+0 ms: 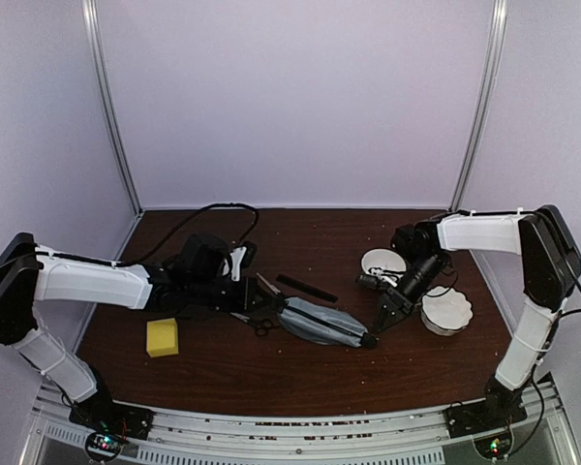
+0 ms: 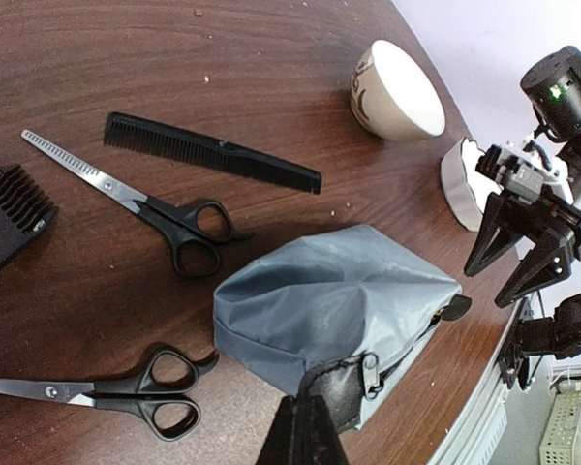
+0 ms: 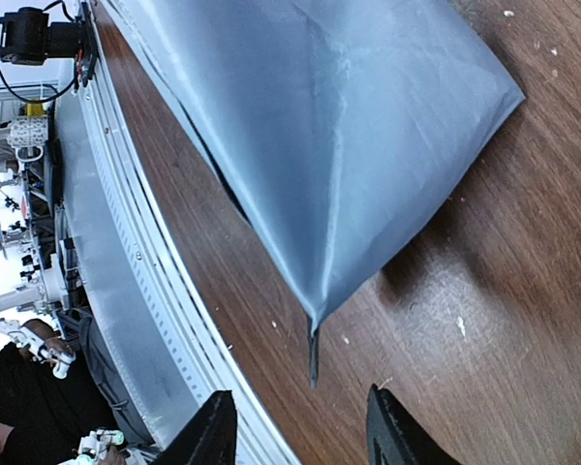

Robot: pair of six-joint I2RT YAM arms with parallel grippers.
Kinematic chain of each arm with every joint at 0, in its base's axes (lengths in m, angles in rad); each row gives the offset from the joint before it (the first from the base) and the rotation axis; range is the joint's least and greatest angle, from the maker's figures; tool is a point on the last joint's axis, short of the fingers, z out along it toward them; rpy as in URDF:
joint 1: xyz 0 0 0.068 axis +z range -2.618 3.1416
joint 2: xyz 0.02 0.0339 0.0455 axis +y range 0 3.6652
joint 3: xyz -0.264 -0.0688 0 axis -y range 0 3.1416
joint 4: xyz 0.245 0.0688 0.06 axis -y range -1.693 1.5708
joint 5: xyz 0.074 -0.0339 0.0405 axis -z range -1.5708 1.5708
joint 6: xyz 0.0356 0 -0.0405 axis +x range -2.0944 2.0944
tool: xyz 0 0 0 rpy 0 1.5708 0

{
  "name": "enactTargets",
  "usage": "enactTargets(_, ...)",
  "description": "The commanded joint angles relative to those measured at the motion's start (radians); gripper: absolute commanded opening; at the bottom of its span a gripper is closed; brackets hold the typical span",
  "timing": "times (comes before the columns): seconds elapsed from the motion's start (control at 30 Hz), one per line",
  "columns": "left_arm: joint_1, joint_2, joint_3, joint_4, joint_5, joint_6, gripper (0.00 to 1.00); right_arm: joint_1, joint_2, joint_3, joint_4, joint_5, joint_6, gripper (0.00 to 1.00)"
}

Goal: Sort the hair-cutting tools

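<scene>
Dark tabletop: left gripper clamps the grey pouch, seemingly bracing it; right gripper gapes near its zip pull.

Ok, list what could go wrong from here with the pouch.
1. The right gripper stands open just short of the thin black pull tab of the grey fabric zip pouch; the tab sticks out on edge, so closing may miss it or scrape the wooden table.
2. The left gripper pinches only the pouch's zip edge; a pull could slip off or drag the pouch over the black-handled steel scissors beside it.
</scene>
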Motion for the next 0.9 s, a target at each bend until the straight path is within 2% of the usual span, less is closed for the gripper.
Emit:
enactTargets(0.0, 0.0, 0.012, 0.004, 0.044, -0.003, -0.009, 0.0, 0.042, -0.015, -0.041, 0.076, 0.033, 0.01, 0.48)
enactTargets(0.17, 0.0, 0.015, 0.001, 0.044, -0.007, -0.01, 0.0, 0.08, 0.022, -0.054, 0.124, 0.081, 0.054, 0.47)
enactTargets(0.27, 0.0, 0.016, -0.001, 0.045, -0.01, -0.01, 0.0, 0.083, 0.045, -0.043, 0.14, 0.099, 0.074, 0.43)
enactTargets(0.37, 0.0, 0.017, -0.005, 0.049, -0.014, -0.011, 0.0, 0.083, 0.059, -0.035, 0.136, 0.089, 0.068, 0.29)
enactTargets(0.5, 0.0, 0.021, -0.009, 0.05, -0.014, 0.003, 0.0, 0.084, 0.051, -0.025, 0.095, 0.06, 0.035, 0.0)
enactTargets(0.6, -0.004, -0.049, 0.007, -0.044, 0.016, 0.113, 0.0, 0.077, -0.009, 0.107, -0.109, 0.005, -0.1, 0.0)
enactTargets(0.67, -0.029, -0.197, -0.02, -0.089, -0.113, 0.194, 0.0, 0.05, -0.103, 0.212, -0.14, -0.041, -0.121, 0.0)
enactTargets(0.73, -0.032, -0.293, 0.021, -0.059, -0.235, 0.318, 0.0, 0.032, -0.19, 0.259, 0.018, 0.015, 0.013, 0.0)
enactTargets(0.8, 0.003, -0.26, 0.209, -0.21, -0.438, 0.42, 0.0, 0.032, -0.202, 0.31, 0.168, 0.17, 0.107, 0.0)
enactTargets(0.83, 0.031, -0.229, 0.284, -0.269, -0.498, 0.449, 0.0, 0.029, -0.172, 0.36, 0.2, 0.252, 0.137, 0.0)
enactTargets(0.87, 0.059, -0.197, 0.313, -0.283, -0.486, 0.473, 0.0, 0.03, -0.105, 0.401, 0.178, 0.292, 0.137, 0.0)
